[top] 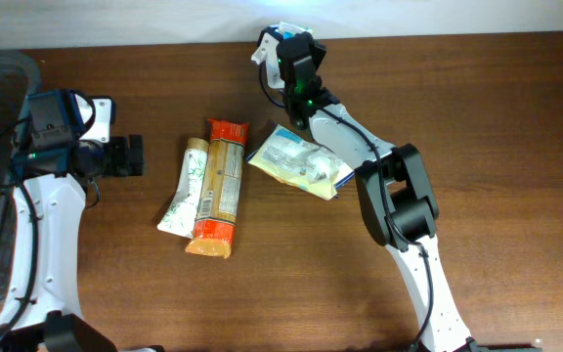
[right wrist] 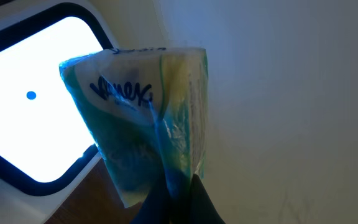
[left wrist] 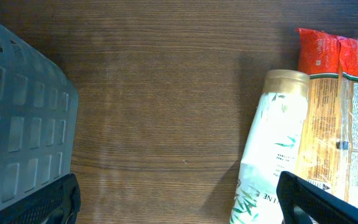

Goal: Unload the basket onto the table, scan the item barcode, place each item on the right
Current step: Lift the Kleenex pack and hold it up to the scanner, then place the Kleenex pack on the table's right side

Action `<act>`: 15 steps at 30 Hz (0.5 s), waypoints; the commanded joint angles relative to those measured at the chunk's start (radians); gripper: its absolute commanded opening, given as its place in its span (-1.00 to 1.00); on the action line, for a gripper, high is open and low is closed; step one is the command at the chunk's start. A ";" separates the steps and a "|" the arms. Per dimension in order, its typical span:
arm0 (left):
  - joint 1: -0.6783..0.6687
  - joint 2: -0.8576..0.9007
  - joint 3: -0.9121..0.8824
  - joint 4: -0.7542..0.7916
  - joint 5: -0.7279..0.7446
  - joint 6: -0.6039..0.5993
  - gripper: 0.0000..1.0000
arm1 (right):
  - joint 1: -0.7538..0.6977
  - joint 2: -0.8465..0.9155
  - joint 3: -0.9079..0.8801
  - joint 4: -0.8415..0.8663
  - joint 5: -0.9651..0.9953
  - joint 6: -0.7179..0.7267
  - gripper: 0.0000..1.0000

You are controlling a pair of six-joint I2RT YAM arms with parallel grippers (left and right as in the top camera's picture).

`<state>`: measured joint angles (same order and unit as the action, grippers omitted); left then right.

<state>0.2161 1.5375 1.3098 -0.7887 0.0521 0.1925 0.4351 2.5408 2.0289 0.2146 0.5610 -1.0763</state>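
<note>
— Where was the item?
— The right gripper [right wrist: 174,198] was clamped on what looked like a tissue pack [right wrist: 148,112], held before the lit scanner window [right wrist: 36,124].
— And the left gripper [top: 131,155]?
— Spread wide, holding nothing, near the tube [top: 186,191].

free: table [left wrist: 160,112] between basket [left wrist: 17,124] and tube [left wrist: 272,149] | blocked: tube touching orange packet [left wrist: 331,124]

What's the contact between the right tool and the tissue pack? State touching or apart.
Touching. The right wrist view shows the tissue pack pinched at its lower edge between the dark fingers of the shut right tool.
</note>
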 commanded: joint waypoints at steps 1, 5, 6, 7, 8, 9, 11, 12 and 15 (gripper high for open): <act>0.003 0.002 0.002 0.002 0.007 -0.009 0.98 | 0.003 -0.026 0.016 0.006 0.033 0.003 -0.92; 0.003 0.002 0.002 0.002 0.007 -0.009 0.98 | 0.002 -0.212 0.016 -0.217 -0.004 0.231 -0.92; 0.003 0.002 0.002 0.002 0.007 -0.009 0.98 | 0.002 -0.275 0.016 -0.289 -0.008 0.327 -0.92; 0.002 0.002 0.002 0.002 0.007 -0.009 0.98 | 0.003 -0.346 0.016 -0.402 -0.022 0.451 -0.92; 0.002 0.002 0.002 0.002 0.007 -0.009 0.98 | 0.003 -0.421 0.016 -0.555 -0.092 0.587 -0.92; 0.003 0.002 0.002 0.002 0.007 -0.009 0.98 | -0.006 -0.502 0.016 -0.736 -0.206 0.782 -0.92; 0.002 0.002 0.002 0.002 0.007 -0.009 0.98 | -0.068 -0.632 0.016 -1.082 -0.404 1.120 -0.92; 0.003 0.002 0.002 0.002 0.007 -0.009 0.98 | -0.093 -0.654 0.016 -1.168 -0.441 1.141 -0.92; 0.003 0.002 0.002 0.002 0.007 -0.009 0.98 | -0.296 -0.654 -0.003 -1.538 -0.564 1.141 -0.92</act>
<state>0.2161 1.5375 1.3087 -0.7883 0.0525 0.1921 0.2504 1.8565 2.0567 -1.2270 0.1181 -0.0128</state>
